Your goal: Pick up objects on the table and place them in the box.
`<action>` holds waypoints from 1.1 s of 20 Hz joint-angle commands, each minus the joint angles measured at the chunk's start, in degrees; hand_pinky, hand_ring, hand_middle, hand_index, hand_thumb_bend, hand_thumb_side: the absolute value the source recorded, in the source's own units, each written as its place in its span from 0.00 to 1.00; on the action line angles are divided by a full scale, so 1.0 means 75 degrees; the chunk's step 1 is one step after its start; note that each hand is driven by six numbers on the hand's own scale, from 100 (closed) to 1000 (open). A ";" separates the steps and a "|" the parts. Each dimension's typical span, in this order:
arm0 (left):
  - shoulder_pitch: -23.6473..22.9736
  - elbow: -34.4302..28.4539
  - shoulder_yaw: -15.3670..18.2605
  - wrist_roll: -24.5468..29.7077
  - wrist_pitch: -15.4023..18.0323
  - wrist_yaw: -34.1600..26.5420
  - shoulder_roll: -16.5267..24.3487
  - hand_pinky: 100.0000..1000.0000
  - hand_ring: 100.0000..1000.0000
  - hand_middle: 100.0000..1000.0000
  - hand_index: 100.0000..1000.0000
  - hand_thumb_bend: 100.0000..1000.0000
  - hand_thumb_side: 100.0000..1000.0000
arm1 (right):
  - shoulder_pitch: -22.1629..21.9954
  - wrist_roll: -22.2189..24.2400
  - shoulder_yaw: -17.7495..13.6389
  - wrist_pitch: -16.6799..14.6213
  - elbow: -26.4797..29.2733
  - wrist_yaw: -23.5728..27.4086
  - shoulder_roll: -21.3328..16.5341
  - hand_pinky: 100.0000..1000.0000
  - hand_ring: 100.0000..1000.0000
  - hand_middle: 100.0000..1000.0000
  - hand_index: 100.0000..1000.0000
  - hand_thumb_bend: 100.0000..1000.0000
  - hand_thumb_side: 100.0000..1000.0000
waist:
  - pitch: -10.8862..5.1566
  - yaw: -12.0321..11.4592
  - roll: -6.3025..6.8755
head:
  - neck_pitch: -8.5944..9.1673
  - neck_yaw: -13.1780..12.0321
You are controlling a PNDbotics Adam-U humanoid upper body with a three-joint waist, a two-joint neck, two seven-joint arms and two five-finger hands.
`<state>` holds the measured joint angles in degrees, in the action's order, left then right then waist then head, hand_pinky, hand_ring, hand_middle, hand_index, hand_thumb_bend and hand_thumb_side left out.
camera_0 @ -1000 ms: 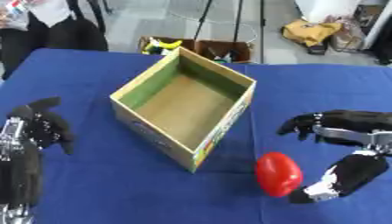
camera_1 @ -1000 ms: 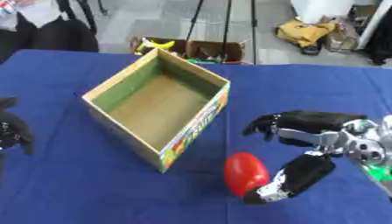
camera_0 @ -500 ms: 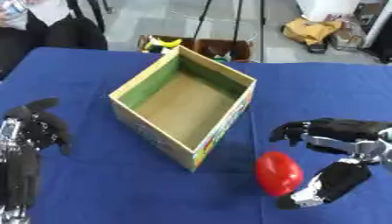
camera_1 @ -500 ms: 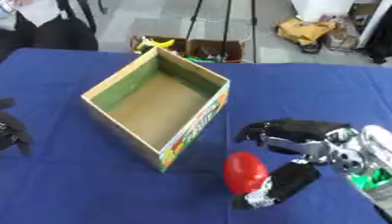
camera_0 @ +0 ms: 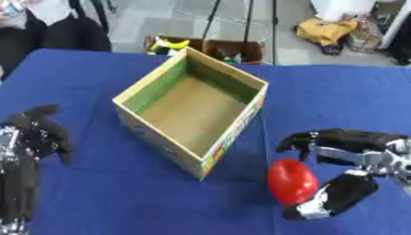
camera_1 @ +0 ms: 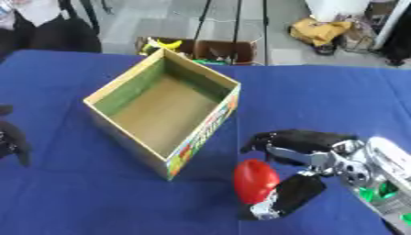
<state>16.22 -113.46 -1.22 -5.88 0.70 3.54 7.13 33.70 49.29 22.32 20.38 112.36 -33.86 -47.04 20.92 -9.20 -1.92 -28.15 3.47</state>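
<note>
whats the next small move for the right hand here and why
Probably close the right hand around the red object. The thumb already sits against its near right side, while the fingers arch above and behind it, apparently not yet touching. The object still rests on the blue table, just right of the open box, whose visible floor is bare. The left hand idles at the left edge.

Even, soft light falling over scene, bright enough throughout; no glare showing. Box point(camera_0: 192, 112) casting faint shadow onto blue table point(camera_0: 337, 101) on near right side. Red object point(camera_1: 255, 181) catching dull highlight. Whole picture looking soft, edges smearing; right hand point(camera_1: 301, 156) blurring most. Far floor clutter staying out of focus. No obvious edge distortion.
</note>
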 commanded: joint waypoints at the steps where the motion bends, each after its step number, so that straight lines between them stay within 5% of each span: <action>1: 0.0091 -0.0151 -0.0017 0.0021 0.0004 0.0009 0.0098 0.19 0.33 0.36 0.71 0.00 1.00 | 0.0084 0.0289 -0.0060 0.0397 -0.0096 -0.0152 -0.0092 0.64 0.80 0.96 0.96 0.51 0.65 | -0.0117 -0.0006 0.0014 | 0.0074 0.0029; 14: 0.0086 -0.0151 -0.0023 0.0035 0.0007 0.0007 0.0083 0.19 0.33 0.36 0.71 0.00 1.00 | 0.0082 0.0357 0.0152 0.0196 -0.0713 -0.0333 -0.0063 0.64 0.81 0.95 0.94 0.44 0.62 | -0.0083 -0.0023 0.0011 | 0.0123 0.0094; 22: 0.0084 -0.0151 -0.0023 0.0038 0.0003 0.0018 0.0075 0.19 0.34 0.36 0.71 0.00 1.00 | 0.0093 0.0335 0.0163 0.0254 -0.0684 0.0019 -0.0029 0.38 0.62 0.84 0.94 0.45 0.55 | -0.0067 -0.0023 0.0011 | 0.0141 0.0102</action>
<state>16.22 -113.46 -1.24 -5.76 0.65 3.55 7.10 33.73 49.73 24.07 19.98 106.66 -34.26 -46.47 21.38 -9.38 -1.92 -27.63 4.16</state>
